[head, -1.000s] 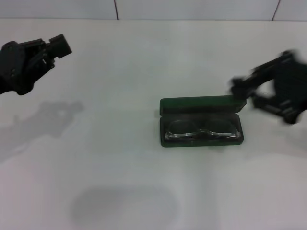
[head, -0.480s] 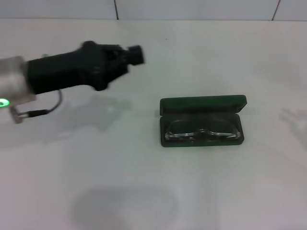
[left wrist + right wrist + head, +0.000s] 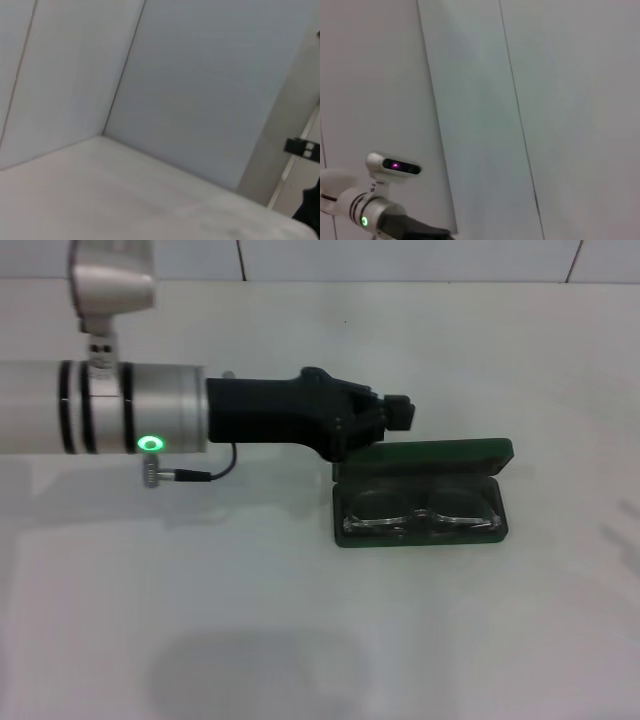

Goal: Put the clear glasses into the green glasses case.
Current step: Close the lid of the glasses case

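I see the green glasses case [image 3: 421,492] lying open on the white desk [image 3: 300,620], its lid raised at the far side, and the clear glasses [image 3: 420,512] resting inside its dark tray. My left claw [image 3: 398,413] reaches in from the left and hangs over the lid's left end; it is almost closed.

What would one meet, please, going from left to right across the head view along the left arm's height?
Silver forearm with a green light → black left gripper → green glasses case, lid open, with the clear glasses lying inside.
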`<state>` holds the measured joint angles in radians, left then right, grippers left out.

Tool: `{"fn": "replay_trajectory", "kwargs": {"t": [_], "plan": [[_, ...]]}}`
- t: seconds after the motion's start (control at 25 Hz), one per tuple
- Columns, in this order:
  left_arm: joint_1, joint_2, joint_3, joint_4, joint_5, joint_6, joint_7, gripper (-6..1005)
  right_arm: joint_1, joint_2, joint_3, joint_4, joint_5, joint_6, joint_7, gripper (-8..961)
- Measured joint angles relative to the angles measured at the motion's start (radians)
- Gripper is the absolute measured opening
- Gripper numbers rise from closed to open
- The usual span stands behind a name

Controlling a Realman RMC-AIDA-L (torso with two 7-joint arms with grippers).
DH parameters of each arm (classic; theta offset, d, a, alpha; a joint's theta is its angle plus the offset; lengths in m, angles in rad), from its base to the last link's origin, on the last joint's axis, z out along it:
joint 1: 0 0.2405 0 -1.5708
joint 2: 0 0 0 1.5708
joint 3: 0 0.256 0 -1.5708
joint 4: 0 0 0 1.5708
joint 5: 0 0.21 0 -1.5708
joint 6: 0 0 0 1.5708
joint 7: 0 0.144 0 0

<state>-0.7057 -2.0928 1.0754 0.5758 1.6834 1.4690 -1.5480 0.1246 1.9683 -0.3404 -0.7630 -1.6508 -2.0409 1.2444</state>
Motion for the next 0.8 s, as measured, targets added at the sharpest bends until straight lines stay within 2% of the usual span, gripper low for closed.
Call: {"fn": "replay_trajectory", "kwargs": {"t": [0.08, 0.12, 0.4, 0.8], "plan": [[-0.01, -0.005, 0.017, -0.009, -0.003, -0.039, -0.006, 95, 0.004, -0.001, 0.001, 0.022, -0.005, 0.007, -0.006, 339], [-0.012, -0.007, 0.024, -0.013, -0.009, -0.06, -0.009, 135, 0.006, -0.001, 0.001, 0.031, -0.006, 0.012, -0.007, 369], [-0.016, -0.006, 0.128, -0.051, -0.123, -0.188, 0.012, 338, 0.038, 0.006, 0.003, 0.067, -0.002, 0.057, -0.031, 395], [-0.047, -0.01, 0.333, -0.101, -0.231, -0.366, 0.022, 200, 0.082, 0.004, -0.009, 0.091, -0.009, 0.095, -0.035, 394]]}}
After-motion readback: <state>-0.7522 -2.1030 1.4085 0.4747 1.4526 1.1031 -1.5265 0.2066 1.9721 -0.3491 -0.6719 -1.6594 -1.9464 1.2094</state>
